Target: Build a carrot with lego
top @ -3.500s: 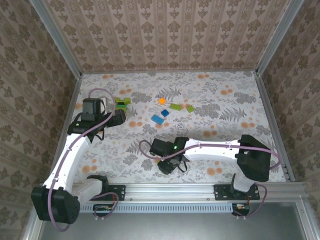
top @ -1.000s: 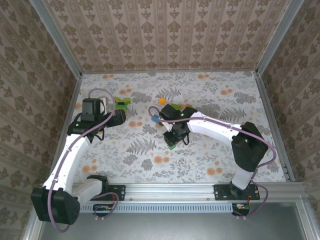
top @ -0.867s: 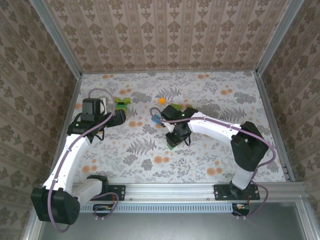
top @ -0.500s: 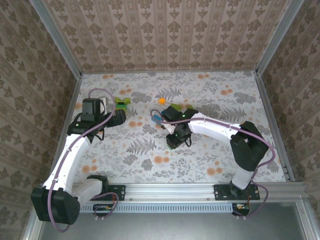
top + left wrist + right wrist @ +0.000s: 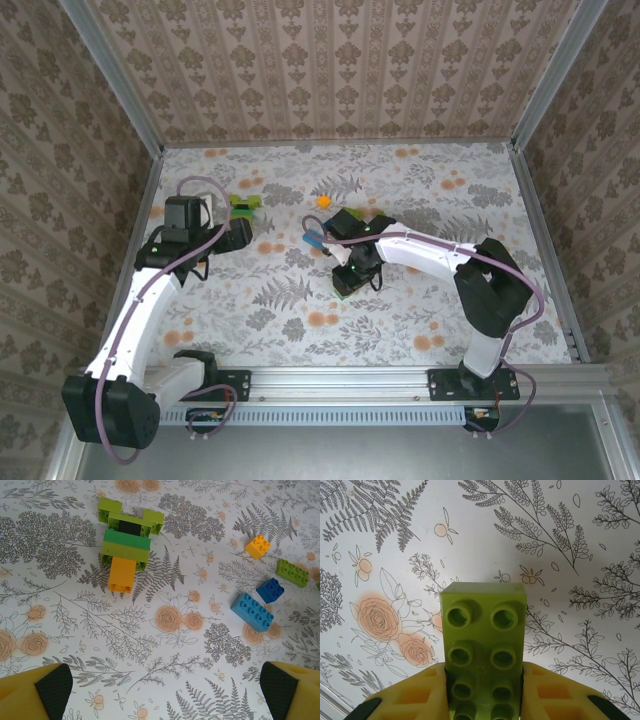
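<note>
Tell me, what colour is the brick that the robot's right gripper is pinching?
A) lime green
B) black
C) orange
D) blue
A: in the right wrist view, a lime green brick with its studs showing sits clamped in the right gripper.
</note>
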You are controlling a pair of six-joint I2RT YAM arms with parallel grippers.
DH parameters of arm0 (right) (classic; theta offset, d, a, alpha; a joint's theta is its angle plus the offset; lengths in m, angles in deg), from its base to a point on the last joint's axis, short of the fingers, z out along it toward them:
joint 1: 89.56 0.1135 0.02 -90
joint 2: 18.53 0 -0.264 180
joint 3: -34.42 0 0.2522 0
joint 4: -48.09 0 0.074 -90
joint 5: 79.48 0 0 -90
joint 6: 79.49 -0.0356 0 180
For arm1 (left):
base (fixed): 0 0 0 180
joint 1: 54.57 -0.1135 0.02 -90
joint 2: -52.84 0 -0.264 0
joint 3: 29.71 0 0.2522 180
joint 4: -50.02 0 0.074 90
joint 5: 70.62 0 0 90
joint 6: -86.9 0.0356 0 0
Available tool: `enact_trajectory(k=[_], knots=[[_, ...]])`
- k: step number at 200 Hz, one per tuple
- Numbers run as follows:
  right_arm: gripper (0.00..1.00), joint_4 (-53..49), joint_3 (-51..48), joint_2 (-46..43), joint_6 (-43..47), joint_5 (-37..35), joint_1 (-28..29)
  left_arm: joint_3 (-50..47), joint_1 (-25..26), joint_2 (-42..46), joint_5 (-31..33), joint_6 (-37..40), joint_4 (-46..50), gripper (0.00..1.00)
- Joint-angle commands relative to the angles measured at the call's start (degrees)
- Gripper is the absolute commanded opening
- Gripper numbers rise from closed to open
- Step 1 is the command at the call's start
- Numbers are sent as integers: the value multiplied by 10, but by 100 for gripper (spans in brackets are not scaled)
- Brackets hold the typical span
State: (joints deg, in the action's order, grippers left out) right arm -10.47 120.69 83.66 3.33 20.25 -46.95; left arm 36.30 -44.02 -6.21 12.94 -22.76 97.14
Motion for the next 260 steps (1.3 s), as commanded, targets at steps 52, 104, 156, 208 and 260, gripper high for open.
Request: enact_trajectory(k=[52, 104, 156, 208, 260], knots=[[25, -11, -18, 19, 17, 9, -3, 3, 4, 0, -11, 8, -7, 100], [26, -30, -29, 22, 28, 1, -3, 2, 3, 1, -12, 8, -8, 100], [26, -38, -29, 21, 30, 7, -2, 2, 3, 1, -12, 8, -8, 100], [26, -58, -40, 21, 15, -9, 11, 1, 3, 0, -12, 8, -8, 100], [25, -36, -86, 26, -6, -15, 22, 1, 4, 3, -9, 8, -8, 100]])
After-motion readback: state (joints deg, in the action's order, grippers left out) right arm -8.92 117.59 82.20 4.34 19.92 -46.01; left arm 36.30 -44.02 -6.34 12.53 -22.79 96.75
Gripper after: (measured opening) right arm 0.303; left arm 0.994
